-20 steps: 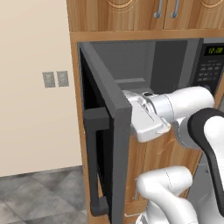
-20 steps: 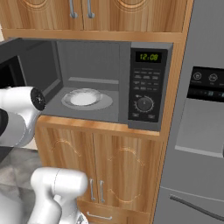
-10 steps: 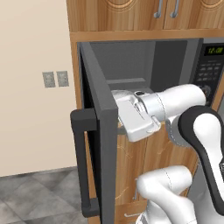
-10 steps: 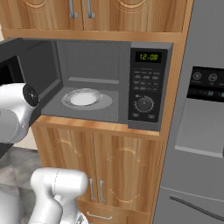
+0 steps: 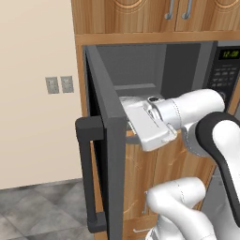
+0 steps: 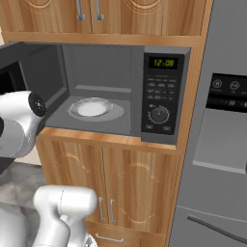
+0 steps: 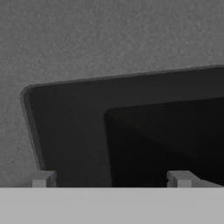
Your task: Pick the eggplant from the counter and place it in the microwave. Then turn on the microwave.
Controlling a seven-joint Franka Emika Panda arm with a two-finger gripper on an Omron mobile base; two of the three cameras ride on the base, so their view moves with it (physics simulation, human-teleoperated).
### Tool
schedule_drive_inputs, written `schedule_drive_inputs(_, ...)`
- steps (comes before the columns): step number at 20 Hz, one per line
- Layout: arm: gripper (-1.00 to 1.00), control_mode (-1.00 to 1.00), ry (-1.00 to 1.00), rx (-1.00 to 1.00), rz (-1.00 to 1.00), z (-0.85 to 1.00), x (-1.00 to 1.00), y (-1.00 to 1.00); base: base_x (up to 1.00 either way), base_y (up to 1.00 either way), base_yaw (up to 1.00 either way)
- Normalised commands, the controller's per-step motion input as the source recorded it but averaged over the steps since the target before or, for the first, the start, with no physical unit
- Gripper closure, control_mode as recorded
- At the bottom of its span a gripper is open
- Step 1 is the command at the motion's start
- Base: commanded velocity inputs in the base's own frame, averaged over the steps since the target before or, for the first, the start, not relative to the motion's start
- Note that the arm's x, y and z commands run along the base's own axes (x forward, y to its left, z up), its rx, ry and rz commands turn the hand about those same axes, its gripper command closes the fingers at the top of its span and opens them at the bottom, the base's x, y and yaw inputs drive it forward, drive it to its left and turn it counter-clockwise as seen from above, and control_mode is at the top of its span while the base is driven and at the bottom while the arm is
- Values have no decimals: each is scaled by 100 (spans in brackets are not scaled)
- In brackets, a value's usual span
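Left base view: the microwave (image 5: 154, 79) stands open in its wooden cabinet niche, and its door (image 5: 105, 140) is swung far out toward the camera, edge-on, with the vertical bar handle (image 5: 87, 176) on the outer face. The gripper (image 5: 129, 123) is backing away from the inner side of the door, just behind its edge; the fingers are hidden by the door, so from this side I cannot tell their spacing. No eggplant is visible on the hand or in the part of the cavity seen from here. Right base view: the cavity is lit and shows a pale round dish lying on the turntable of the oven, with nothing on it. The control panel (image 6: 161, 94) at the right carries a green display (image 6: 163, 62) and a dial (image 6: 159, 115). A grey refrigerator (image 6: 217, 144) stands just beside the cabinet on the right. Hand view: two fingertips (image 7: 43, 178) rise well apart at the bottom edge with nothing between them, so the claw is released and empty; ahead is the door's grey inner frame and dark glass (image 7: 131, 131), very close. Judgement: the door-opening step looks about done; the eggplant and the counter lie outside all three frames, so pick, placement, closing the door and starting the oven are all left.
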Motion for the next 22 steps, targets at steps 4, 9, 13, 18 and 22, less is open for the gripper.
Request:
schedule_drive_inputs(4, -100, -100, -8, 0, 0, 0, -15, -56, 0, 0, 0)
schedule_drive_inputs(9, -100, -100, -3, 0, -9, -1, -27, -68, 0, 0, 0)
schedule_drive_inputs(13, -100, -100, 0, 0, -29, 0, -14, -59, 0, 0, 0)
schedule_drive_inputs(18, -100, -100, 0, 0, -36, 0, -15, -53, 0, 0, 0)
schedule_drive_inputs(22, -100, -100, 0, 0, -39, 0, -28, -49, 0, 0, 0)
